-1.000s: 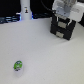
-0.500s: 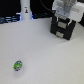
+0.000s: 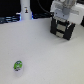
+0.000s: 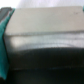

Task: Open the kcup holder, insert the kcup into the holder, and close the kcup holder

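Nearest you in the exterior view, the kcup (image 3: 18,65) sits alone on the white table (image 3: 42,50), green top up, at about seven o'clock from the gripper (image 3: 62,26) and well apart from it. Nothing is carried; you'll have to come back for it later.

Farther off, at roughly one o'clock in the scene, the gripper hangs right at the front of the kcup holder (image 3: 62,29), whose long faces run across your approach. In the wrist view the teal fingers (image 4: 6,30) have the holder's beige handle filling the gap between them. Whether a pad touches the handle, you cannot tell; the upper drawer looks partly open.
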Motion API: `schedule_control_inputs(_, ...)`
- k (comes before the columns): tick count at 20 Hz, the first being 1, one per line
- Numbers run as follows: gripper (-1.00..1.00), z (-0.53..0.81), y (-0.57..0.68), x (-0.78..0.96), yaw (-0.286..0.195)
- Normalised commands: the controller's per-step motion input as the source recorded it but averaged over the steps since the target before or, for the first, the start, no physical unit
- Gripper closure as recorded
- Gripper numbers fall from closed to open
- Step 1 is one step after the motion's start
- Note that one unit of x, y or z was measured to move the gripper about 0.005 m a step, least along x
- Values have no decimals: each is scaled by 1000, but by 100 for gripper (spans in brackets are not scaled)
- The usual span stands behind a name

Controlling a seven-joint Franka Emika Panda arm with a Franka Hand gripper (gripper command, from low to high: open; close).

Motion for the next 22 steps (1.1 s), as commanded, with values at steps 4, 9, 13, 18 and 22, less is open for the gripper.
schedule_control_inputs(4, 100, 150, -360, 943, -56)
schedule_control_inputs(9, 100, 157, -380, 952, -55)
schedule_control_inputs(13, 100, 145, -402, 925, -56)
schedule_control_inputs(18, 100, 107, -421, 913, -60)
schedule_control_inputs(22, 100, 85, -451, 897, -63)
